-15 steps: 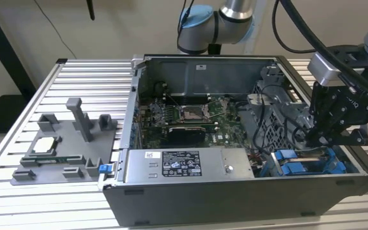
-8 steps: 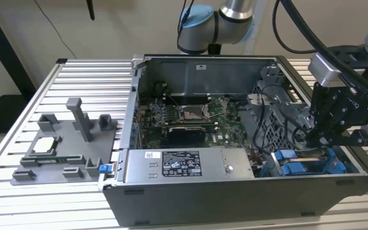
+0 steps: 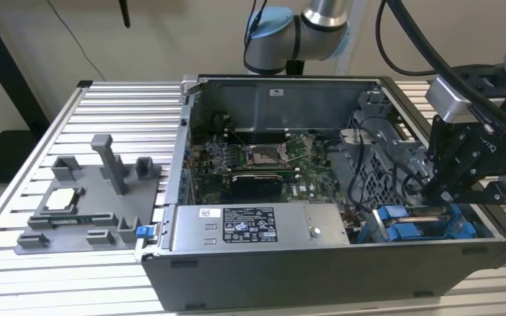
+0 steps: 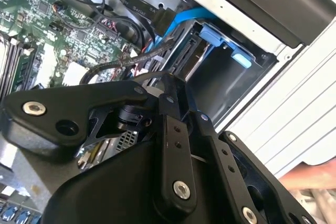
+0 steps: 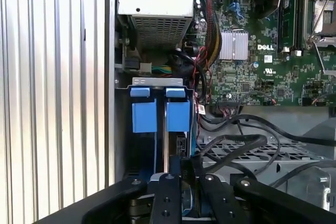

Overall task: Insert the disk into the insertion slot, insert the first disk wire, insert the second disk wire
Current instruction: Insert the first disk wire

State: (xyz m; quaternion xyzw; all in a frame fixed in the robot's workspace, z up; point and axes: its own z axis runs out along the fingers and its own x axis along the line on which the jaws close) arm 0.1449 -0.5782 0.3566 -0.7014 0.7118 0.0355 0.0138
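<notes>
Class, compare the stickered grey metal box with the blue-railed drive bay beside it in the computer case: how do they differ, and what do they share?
The box is closed plain grey metal with a white-and-black sticker; the drive bay carries bright blue plastic parts. In the exterior view the box looks longer than the bay. The pincer hangs over the bay, not the box. Both sit along the near wall of the case.

One open grey metal computer case point(image 3: 323, 280); one ribbed aluminium table point(image 3: 121, 108); inside the case, one green motherboard point(image 3: 262, 155), one grey metal box with a white-and-black sticker point(image 3: 253, 227) and one grey metal drive bay point(image 5: 157, 81) with several bright blue plastic parts point(image 5: 144, 115); one grey plastic fixture point(image 3: 112, 168) bearing one square silver processor chip point(image 3: 62, 199); one black gripper point(image 3: 433, 193).
</notes>
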